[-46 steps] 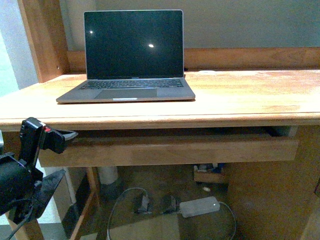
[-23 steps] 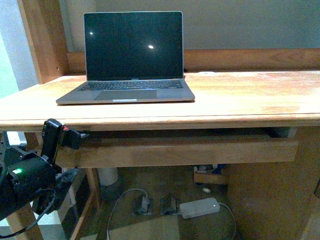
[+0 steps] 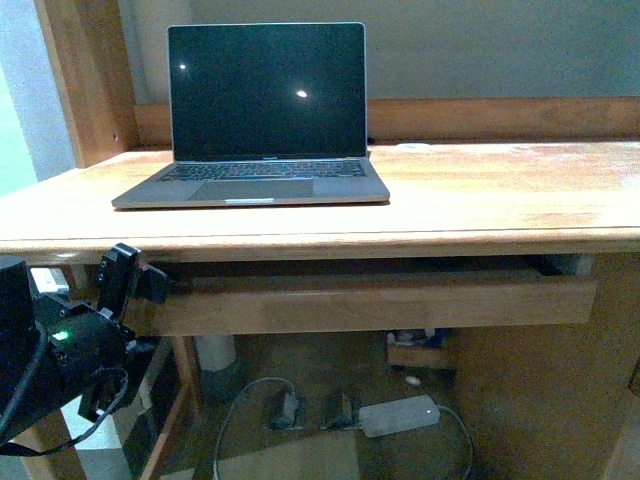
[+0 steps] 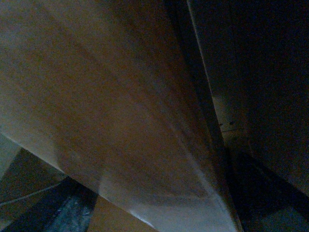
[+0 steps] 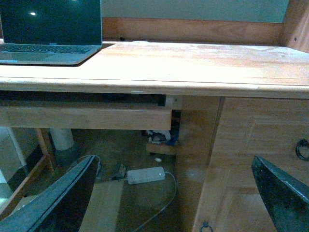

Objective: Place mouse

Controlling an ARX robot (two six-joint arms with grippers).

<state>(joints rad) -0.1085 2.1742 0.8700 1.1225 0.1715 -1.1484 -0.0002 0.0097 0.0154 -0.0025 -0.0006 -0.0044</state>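
Left claw (image 3: 152,312) moved right along drawer (image 3: 380,300) edge

The drawer front (image 3: 380,300) stands close against the left claw (image 3: 148,318), and the bench (image 3: 480,200) edge overhangs just above it, leaving only a narrow slot between them. Ahead of and above the right claw (image 5: 174,161) the bench top lies free; the laptop (image 5: 48,53) sits to its left, and a cabinet door (image 5: 251,145) blocks its right.

Front, right-wrist views — one shared desk (image 3: 480,190)
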